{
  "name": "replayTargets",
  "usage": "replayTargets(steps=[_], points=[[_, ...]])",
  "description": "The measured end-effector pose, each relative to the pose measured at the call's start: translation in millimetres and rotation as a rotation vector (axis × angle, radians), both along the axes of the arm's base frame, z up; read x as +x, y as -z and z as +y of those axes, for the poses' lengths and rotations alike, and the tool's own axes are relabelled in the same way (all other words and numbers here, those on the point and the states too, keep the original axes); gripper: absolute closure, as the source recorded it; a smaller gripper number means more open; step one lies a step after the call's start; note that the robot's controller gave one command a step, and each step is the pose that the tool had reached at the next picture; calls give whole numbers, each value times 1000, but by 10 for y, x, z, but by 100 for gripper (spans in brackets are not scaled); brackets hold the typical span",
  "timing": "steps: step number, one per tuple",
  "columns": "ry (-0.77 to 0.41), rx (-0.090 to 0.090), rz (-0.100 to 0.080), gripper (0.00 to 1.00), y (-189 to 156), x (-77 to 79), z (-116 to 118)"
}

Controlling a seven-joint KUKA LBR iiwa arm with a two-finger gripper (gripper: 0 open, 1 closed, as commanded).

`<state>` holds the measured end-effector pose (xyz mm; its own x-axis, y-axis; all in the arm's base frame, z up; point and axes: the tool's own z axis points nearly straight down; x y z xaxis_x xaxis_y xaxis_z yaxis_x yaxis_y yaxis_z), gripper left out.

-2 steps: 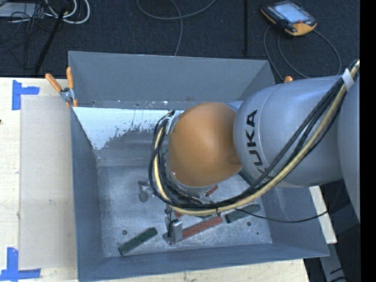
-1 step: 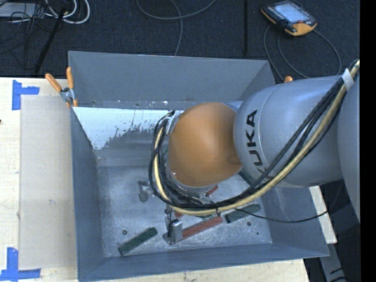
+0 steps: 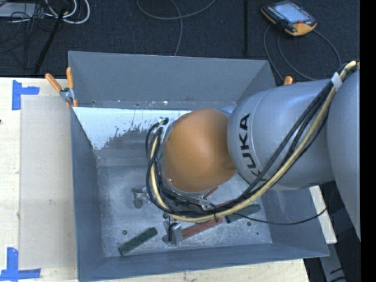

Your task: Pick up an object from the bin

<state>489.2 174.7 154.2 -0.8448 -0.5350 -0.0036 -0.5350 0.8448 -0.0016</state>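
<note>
My gripper (image 3: 174,232) reaches down near the front of the bin, just below the orange dome on the wrist, and its lower end is close to the floor. A thin reddish-brown stick (image 3: 201,228) lies right beside it on the right and seems to touch it. A flat dark green bar (image 3: 138,241) lies slanted on the floor a little to its left. A small grey metal piece (image 3: 139,197) sits further left, near the cables.
Another dark green piece (image 3: 245,212) lies under the arm at the right of the bin floor. The arm and its cable bundle cover the bin's middle and right. The left part of the floor is bare scuffed metal.
</note>
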Motion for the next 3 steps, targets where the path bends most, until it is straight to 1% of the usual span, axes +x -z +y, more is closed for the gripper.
replayTargets(steps=[1, 2, 3], points=[[-181, 0, 3, 0, 521, -75, -151], [-259, 2, 3, 100, 844, -4, 549], [-258, 2, 4, 100, 844, -3, 546]])
